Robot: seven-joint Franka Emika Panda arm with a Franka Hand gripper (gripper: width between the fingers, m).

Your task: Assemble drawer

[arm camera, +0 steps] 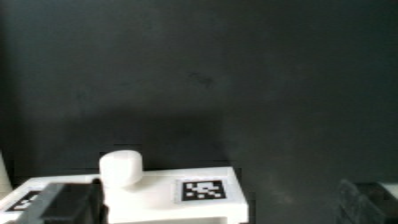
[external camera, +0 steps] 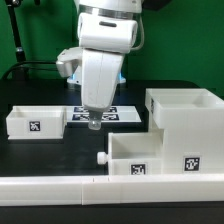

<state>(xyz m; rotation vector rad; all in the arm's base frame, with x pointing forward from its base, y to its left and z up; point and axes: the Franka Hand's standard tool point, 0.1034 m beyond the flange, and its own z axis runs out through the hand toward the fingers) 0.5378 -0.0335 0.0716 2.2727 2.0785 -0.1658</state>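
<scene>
The tall white housing [external camera: 186, 118] stands at the exterior view's right, with a tag low on its front. One shallow tray [external camera: 36, 121] lies at the left. A second tray [external camera: 142, 159] lies at the front centre, its knob [external camera: 101, 158] pointing to the exterior view's left. My gripper [external camera: 93, 122] hangs above the table between the two trays, behind the front one. In the wrist view a tray's white tagged face [arm camera: 205, 190] and its knob [arm camera: 121, 166] show between my dark fingers [arm camera: 54, 205], which stand wide apart with nothing gripped.
The marker board [external camera: 118, 113] lies on the black table under and behind my gripper. A low white rail [external camera: 70, 190] with no tag runs along the front edge. A green wall stands behind the arm.
</scene>
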